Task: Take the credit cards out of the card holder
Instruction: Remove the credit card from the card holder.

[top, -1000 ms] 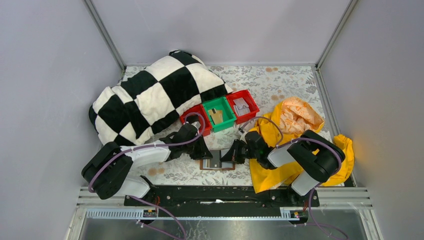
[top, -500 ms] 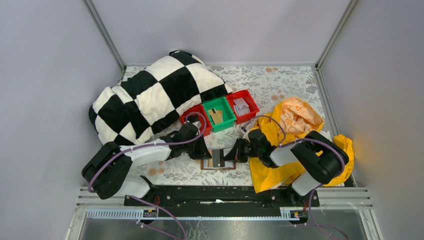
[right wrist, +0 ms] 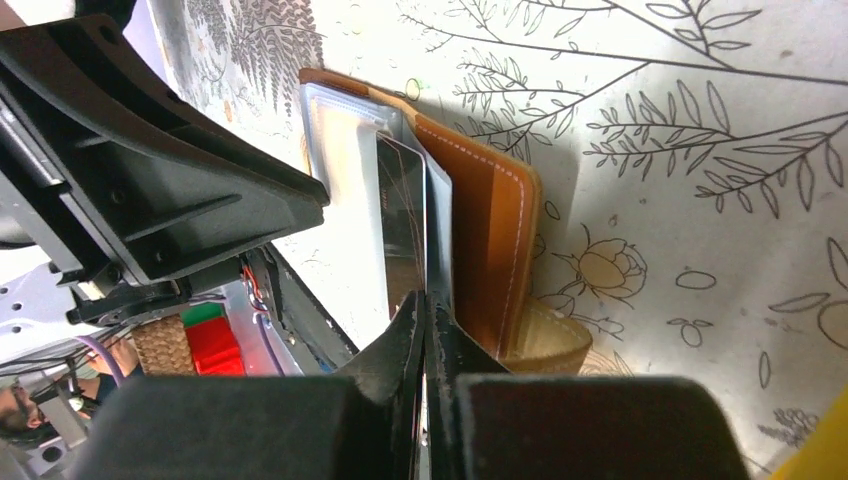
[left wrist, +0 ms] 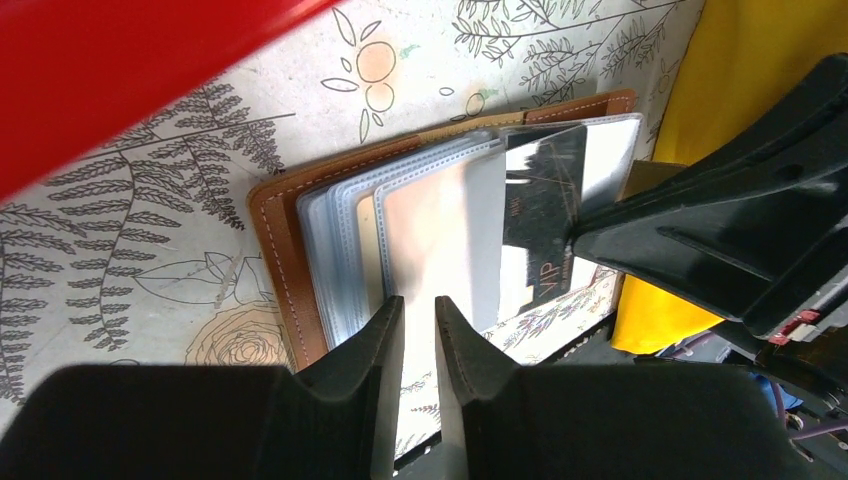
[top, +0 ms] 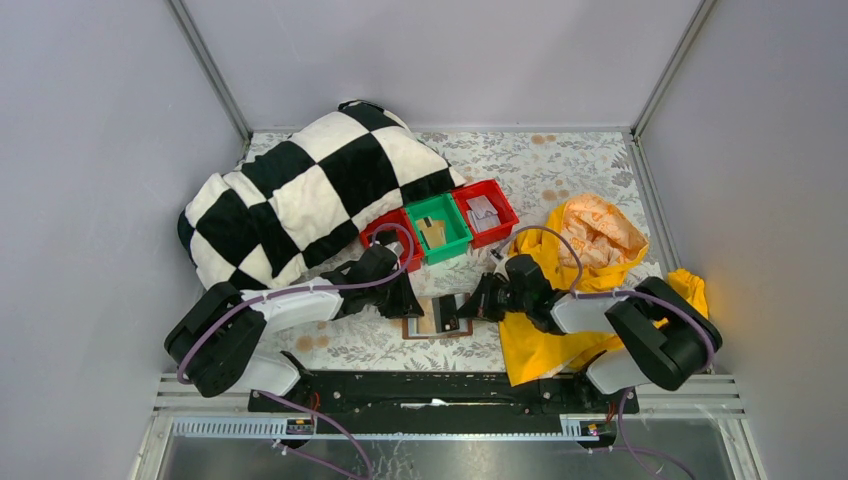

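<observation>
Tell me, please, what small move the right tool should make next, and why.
Probably pull the dark card straight out, rightward. The right tool is shut on its edge, the card seems partly inside a sleeve of the card holder, and the left tool is part open at the sleeves.

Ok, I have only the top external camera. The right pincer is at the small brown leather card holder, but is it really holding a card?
Observer: Yes. The right wrist view shows the right pincer shut on the edge of a dark glossy card.
Operator: Is something printed on it?
Observer: The left wrist view shows the letters VIP on its face.
Operator: Are other cards left inside?
Observer: At least one pale tan card seems to sit in a clear plastic sleeve of the brown leather card holder.
</observation>
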`<state>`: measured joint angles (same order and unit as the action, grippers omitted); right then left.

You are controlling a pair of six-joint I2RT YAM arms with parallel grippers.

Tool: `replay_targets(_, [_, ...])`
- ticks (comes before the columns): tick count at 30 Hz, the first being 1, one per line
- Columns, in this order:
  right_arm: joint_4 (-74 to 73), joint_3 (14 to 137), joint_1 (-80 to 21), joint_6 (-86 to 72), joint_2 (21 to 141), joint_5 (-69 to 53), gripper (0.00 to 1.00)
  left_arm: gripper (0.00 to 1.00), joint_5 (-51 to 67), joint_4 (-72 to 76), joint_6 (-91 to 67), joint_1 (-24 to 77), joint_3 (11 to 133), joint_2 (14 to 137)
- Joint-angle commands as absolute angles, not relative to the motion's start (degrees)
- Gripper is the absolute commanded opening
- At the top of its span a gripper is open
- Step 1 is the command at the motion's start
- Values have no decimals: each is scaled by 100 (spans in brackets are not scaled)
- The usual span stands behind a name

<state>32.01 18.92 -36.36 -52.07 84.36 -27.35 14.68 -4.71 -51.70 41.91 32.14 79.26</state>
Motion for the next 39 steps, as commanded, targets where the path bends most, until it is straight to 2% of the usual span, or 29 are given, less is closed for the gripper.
replay_targets(1, [2645,1901,-3551,-4862,7943,-2440,0,22,1199,-739,-5018,4192,3246,8029])
replay_targets(9, [2212,2079,-3543,-4685,7655,-2486,0,23,1173,-946,-4952,4195,3463,7793])
replay_targets(21, [2312,2194,-3543,-4725,7731,-2544,0,25,1135,-1090,-4859,4195,3610,7498])
replay_targets(39, [2572,2353,-3556,-4766,8111,-2766,0,27,1679,-468,-4871,4199,3527,7802])
